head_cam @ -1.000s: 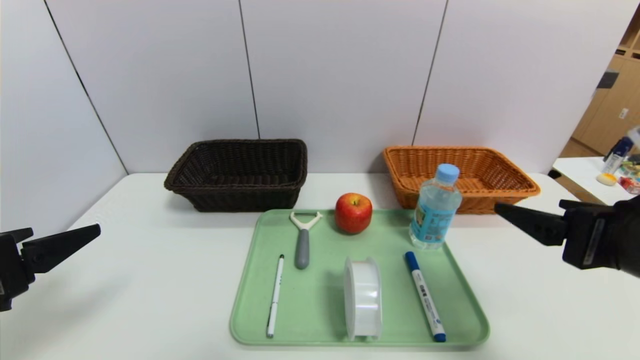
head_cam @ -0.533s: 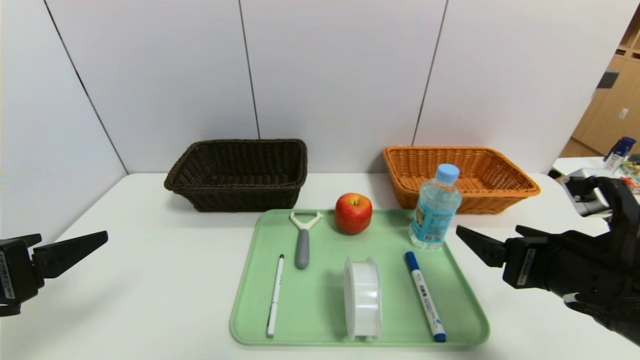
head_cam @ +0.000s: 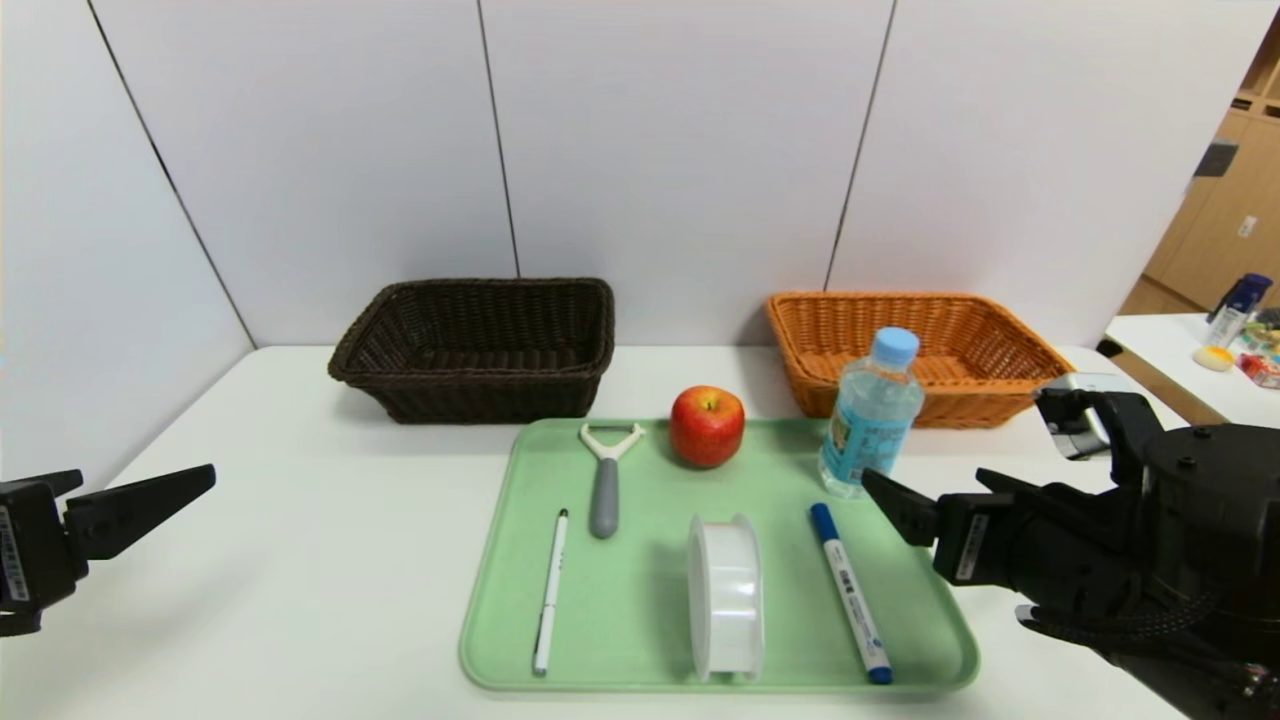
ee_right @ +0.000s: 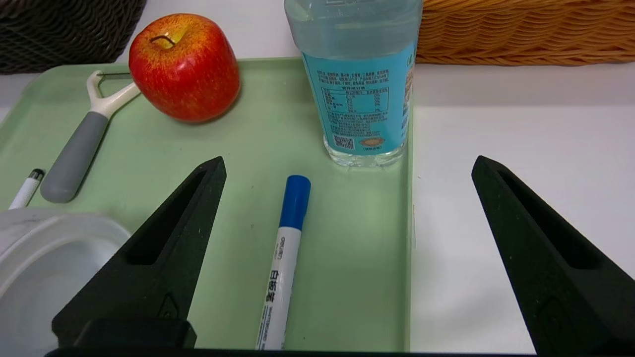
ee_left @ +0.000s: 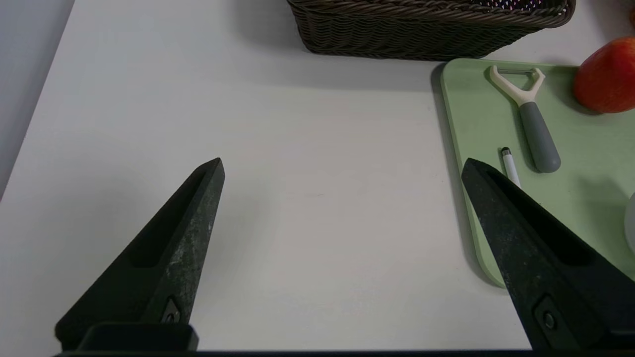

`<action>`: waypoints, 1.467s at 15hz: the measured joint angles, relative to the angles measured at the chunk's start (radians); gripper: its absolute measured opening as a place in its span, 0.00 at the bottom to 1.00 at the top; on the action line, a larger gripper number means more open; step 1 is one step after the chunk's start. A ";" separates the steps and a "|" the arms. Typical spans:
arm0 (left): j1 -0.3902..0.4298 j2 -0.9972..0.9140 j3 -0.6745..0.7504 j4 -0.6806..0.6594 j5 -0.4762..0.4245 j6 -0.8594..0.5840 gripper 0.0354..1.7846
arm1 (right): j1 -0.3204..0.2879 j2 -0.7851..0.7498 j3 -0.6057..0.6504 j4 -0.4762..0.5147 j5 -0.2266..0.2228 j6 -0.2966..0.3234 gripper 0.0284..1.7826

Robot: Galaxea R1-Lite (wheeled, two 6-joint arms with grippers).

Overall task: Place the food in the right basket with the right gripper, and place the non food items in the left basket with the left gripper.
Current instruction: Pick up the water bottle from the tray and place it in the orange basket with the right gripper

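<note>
Right hand [head_cam: 905, 500]: mine, fingers spread wide apart and holding nothing; it has come in toward the tray since half a second ago, its tip now over the tray's right edge just beside the bottle's base.
Left hand [head_cam: 150, 490]: mine, fingers apart and empty, hovering over the tabletop [head_cam: 300, 560] well left of the tray, where it was half a second ago.
Tray [head_cam: 620, 670]: green, unmoved, carrying all six items.
Marker [head_cam: 850, 592]: blue-capped, lying along the tray's right side, between my right fingers in the right wrist view.
Tape roll [head_cam: 726, 597]: standing on edge at the tray's near middle.
Pen [head_cam: 550, 590]: lying on the tray's left side.
Peeler [head_cam: 606, 478]: grey handle toward me, beyond the pen.
Apple [head_cam: 707, 425]: upright at the tray's far edge.
Bottle [head_cam: 872, 415]: upright at the tray's far right corner, unmoved.
Left basket [head_cam: 480, 345]: dark brown, beyond the tray.
Right basket [head_cam: 920, 350]: orange-tan, behind the bottle.
</note>
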 joint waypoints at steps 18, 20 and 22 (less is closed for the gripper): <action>-0.001 -0.008 0.016 0.000 0.002 0.004 0.94 | -0.067 0.369 -0.036 -0.437 -0.040 -0.089 0.96; -0.001 -0.005 0.019 -0.001 0.002 0.004 0.94 | -0.073 0.389 -0.054 -0.442 -0.040 -0.089 0.96; -0.001 -0.003 0.020 -0.001 0.002 0.004 0.94 | -0.084 0.404 -0.068 -0.447 -0.041 -0.089 0.96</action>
